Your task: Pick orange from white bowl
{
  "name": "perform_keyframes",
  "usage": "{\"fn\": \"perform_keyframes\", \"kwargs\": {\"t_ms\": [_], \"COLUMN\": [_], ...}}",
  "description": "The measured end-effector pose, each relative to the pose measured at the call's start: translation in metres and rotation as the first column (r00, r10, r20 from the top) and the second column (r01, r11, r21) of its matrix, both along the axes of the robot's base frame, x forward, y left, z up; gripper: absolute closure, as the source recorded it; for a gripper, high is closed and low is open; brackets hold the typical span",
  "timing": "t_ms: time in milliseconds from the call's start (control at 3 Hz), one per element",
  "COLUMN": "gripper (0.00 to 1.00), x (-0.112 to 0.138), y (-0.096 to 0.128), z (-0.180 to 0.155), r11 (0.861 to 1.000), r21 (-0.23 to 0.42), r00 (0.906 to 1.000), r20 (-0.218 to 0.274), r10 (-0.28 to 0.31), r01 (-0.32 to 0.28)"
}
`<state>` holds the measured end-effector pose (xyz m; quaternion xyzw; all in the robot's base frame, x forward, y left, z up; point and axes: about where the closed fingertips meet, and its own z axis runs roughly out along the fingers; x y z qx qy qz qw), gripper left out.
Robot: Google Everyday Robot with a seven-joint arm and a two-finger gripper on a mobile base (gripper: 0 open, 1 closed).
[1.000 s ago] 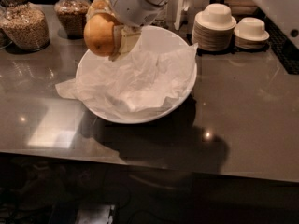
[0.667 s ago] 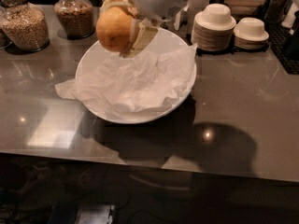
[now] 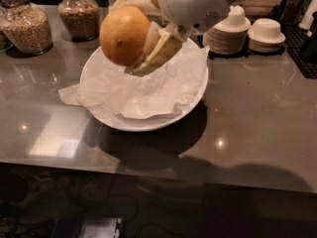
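The orange (image 3: 124, 34) is round with a small dark spot and hangs in the air above the far left part of the white bowl (image 3: 195, 97). My gripper (image 3: 141, 31) is shut on the orange, with pale yellowish fingers (image 3: 161, 51) pressed against its right side and top. The arm comes in from the upper right. The wide white bowl sits on the dark counter and is lined with crumpled white paper (image 3: 133, 90). No other fruit shows in the bowl.
Two glass jars of grain (image 3: 27, 26) (image 3: 79, 15) stand at the back left. Stacks of small off-white bowls (image 3: 233, 31) (image 3: 266, 32) stand at the back right. A dark mat (image 3: 302, 48) lies at the right edge. The counter's front edge (image 3: 148, 170) runs below the bowl.
The gripper has lifted the orange higher and toward the camera, so it looks larger. The bowl and paper have stayed in place.
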<state>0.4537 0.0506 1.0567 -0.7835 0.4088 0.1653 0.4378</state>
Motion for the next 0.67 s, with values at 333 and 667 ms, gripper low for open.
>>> {"fn": "perform_keyframes", "kwargs": {"t_ms": [333,667], "gripper": [1.0,1.0], "x": [-0.015,-0.027], "y": [0.011,0.014], "z": [-0.008,-0.019], "r11": [0.999,0.996], "r21": [0.033,0.084], "r00": [0.9992,0.9967], "r20": [-0.036,-0.072], "r10": [0.019,0.038], "r01": [-0.017,-0.032]}}
